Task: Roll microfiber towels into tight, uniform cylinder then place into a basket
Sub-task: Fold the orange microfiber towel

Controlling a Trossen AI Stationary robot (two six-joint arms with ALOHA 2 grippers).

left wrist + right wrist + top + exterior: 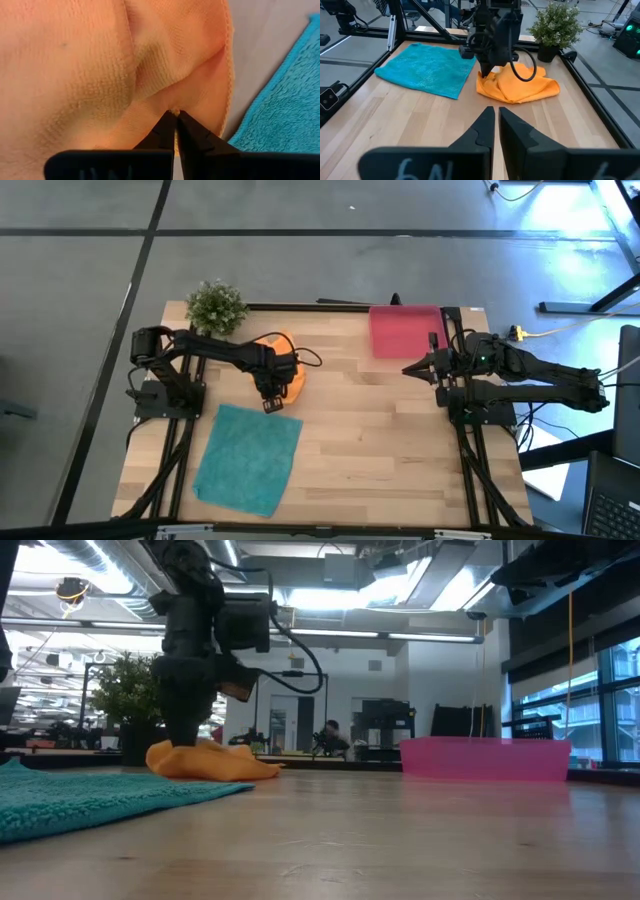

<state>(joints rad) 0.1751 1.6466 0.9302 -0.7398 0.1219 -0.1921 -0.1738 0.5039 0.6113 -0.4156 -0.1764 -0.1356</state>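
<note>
Both arms are being seen as dark, near-black jointed links on black bases. A black cable is being looped out beside the left gripper (272, 402) body, just behind the fingers (165, 134). Those fingers are being shown as matte black wedges narrowing to thin tips. Behind the right gripper (496, 111) fingers, pale handwritten marks are being shown on the black crossbar. A small green light is being shown on the right arm's wrist.

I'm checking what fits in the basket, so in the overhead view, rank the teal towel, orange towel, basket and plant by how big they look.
1. Teal towel, lying flat.
2. Basket.
3. Orange towel and plant look alike; the towel is bunched and partly hidden under the left arm, so I won't rank them.
</note>
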